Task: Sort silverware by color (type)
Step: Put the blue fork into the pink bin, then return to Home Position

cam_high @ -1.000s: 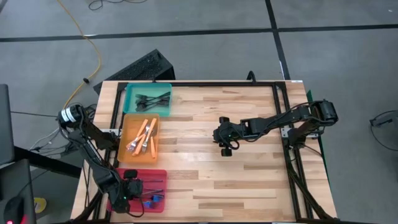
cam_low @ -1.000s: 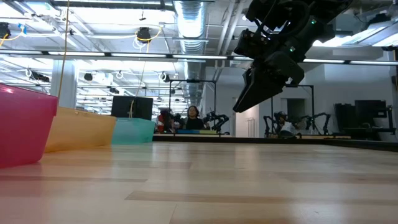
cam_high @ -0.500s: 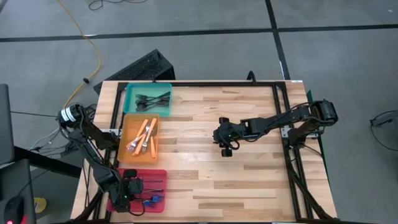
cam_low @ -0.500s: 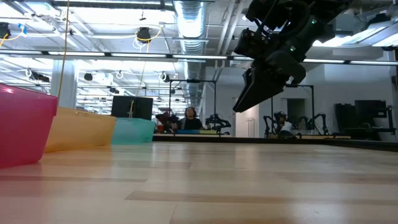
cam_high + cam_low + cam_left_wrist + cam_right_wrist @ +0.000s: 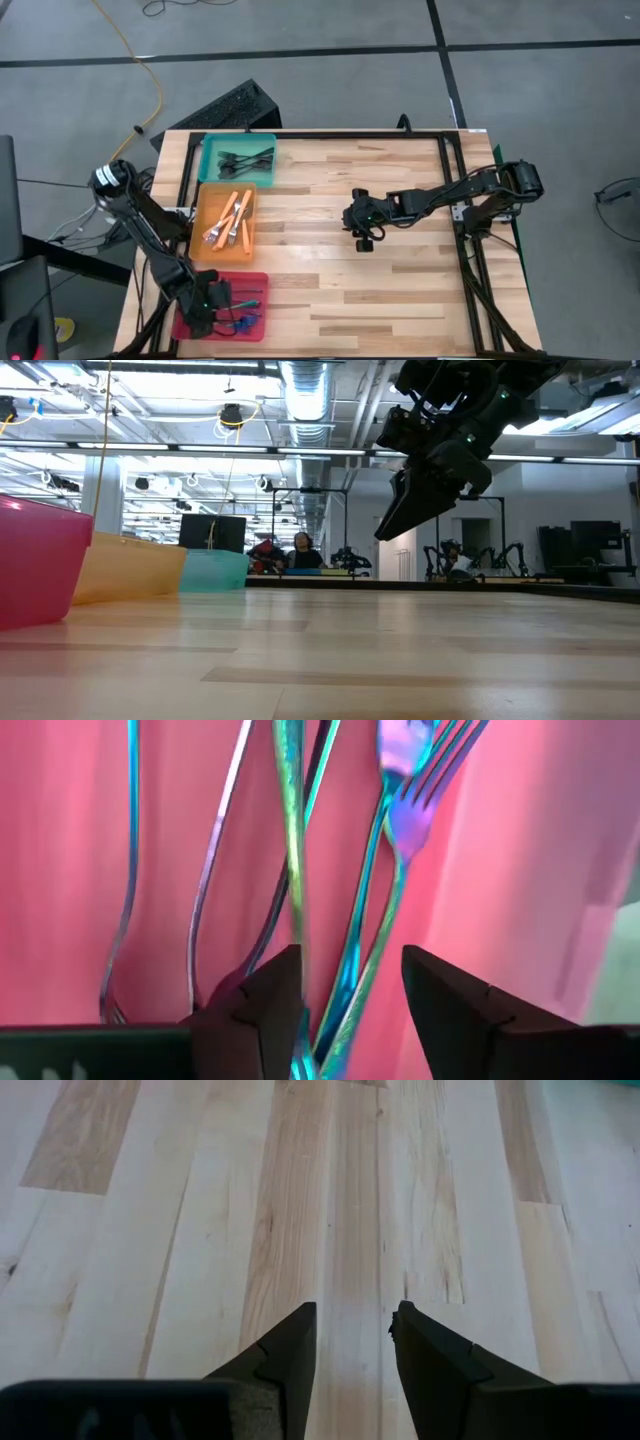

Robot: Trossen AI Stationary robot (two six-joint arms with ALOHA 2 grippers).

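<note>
The silverware lies sorted in three trays on the table's left side. Dark forks (image 5: 245, 158) are in the teal tray (image 5: 212, 150), orange-handled forks (image 5: 230, 220) in the orange tray (image 5: 203, 200), and blue forks (image 5: 395, 820) on the floor of the pink tray (image 5: 60, 840). My left gripper (image 5: 350, 990) hangs open over the pink tray (image 5: 255, 282), pointing steeply down, with the blue forks' handles below the gap between its fingers. My right gripper (image 5: 352, 1342) waits open above the bare middle of the table (image 5: 365, 238) with nothing between its fingers.
A black frame (image 5: 320, 133) runs along the table's far edge and down both sides. The wooden top (image 5: 400, 290) stretches from the trays to the right edge. In the low view the pink tray (image 5: 40, 560), orange tray (image 5: 130, 568) and teal tray (image 5: 215, 570) stand in a row at the left.
My left gripper has opened over the pink tray, risen a little and shifted slightly toward the table's right edge, and the arm has swung with it. The blue forks stay lying in the tray.
</note>
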